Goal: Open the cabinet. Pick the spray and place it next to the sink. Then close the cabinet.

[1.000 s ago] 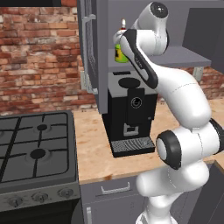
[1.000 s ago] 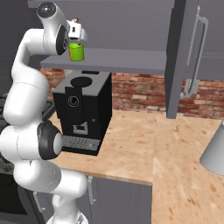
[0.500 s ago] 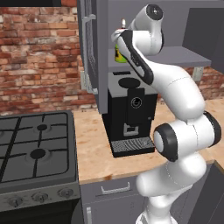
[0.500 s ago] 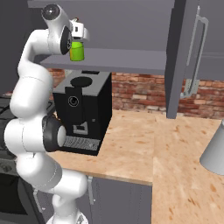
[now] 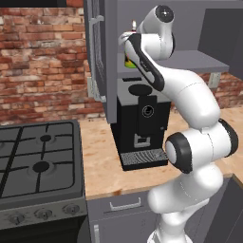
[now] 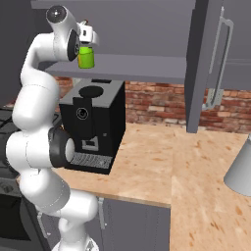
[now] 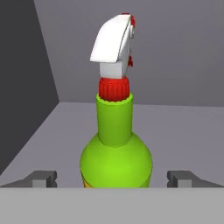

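Spray bottle (image 7: 116, 148), yellow-green plastic with red-and-white trigger nozzle, stands upright between your two-finger gripper (image 7: 113, 178)'s spread fingers; contact cannot be confirmed. Beneath it lies the matte grey cabinet (image 6: 142, 66)'s shelf, doors open.

Base views: behind arm, left and right, facing forward-down; both share cabinet (image 5: 102, 52) shelf, desk (image 6: 162, 166). Hand view: close on spray (image 7: 116, 144).

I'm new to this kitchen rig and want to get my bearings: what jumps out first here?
The bright green spray bottle stands on the grey shelf of the open cabinet, with the end effector open on either side of it. Below sits a black coffee machine on the wooden counter, beside the stove.
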